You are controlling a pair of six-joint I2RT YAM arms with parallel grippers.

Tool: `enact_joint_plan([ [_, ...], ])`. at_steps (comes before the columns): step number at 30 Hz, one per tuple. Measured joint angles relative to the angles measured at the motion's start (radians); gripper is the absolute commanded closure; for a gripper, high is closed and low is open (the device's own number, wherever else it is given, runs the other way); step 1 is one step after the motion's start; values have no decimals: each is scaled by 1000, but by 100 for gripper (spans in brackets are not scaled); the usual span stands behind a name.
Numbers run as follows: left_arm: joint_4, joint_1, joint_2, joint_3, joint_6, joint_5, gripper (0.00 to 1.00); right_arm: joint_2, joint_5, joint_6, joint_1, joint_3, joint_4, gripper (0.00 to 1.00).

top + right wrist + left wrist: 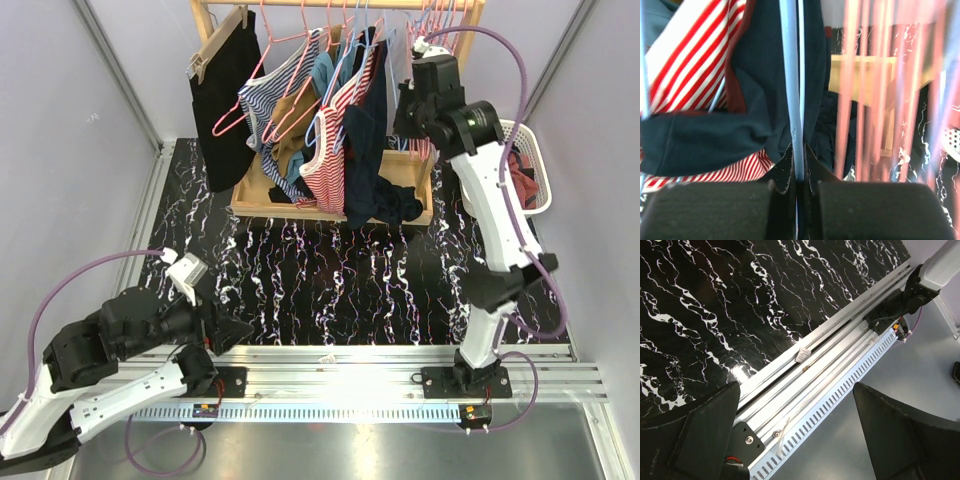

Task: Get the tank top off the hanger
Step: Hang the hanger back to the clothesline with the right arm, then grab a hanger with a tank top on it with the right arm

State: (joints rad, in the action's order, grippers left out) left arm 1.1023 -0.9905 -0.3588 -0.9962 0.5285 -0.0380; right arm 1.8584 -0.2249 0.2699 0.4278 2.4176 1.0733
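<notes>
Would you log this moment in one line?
left end effector open | right end effector shut on hanger | tank top hanging

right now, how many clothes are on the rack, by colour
black: 1
blue-striped: 1
red-striped: 1
navy: 1
brown: 1
teal: 1
total: 6, as far as the top view shows
</notes>
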Motion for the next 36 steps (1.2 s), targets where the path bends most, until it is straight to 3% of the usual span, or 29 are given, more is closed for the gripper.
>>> enact_joint_plan([
  [4, -16, 0, 19, 10, 8, 9, 1, 126, 6, -23, -2, 140, 74, 100],
  [11, -27, 0, 32, 18, 22, 13, 1, 173, -22, -50, -3, 158, 130, 99],
  [13, -28, 0, 32, 18, 23, 13, 1, 172, -40, -51, -3, 159, 132, 71],
  [18, -35, 0, 33, 26, 24, 13, 1, 137, -46, -48, -3, 103, 139, 33],
  [19, -37, 0, 33, 27, 25, 13, 1, 103, -40, -43, -3, 53, 127, 20],
  [21, -42, 0, 35, 31, 27, 13, 1, 14, -16, -34, -2, -74, 105, 11],
  [22, -46, 0, 37, 32, 29, 13, 1, -39, -6, -29, 1, -140, 93, 0],
  [26, -61, 0, 43, 44, 34, 19, 1, -301, 35, 4, 45, -426, 33, 0],
  [31, -80, 0, 43, 59, 42, 35, 1, -579, 95, 67, 201, -733, -42, 0],
  [36, -106, 0, 37, 61, 45, 41, 1, -634, 141, 125, 322, -829, -91, 0],
])
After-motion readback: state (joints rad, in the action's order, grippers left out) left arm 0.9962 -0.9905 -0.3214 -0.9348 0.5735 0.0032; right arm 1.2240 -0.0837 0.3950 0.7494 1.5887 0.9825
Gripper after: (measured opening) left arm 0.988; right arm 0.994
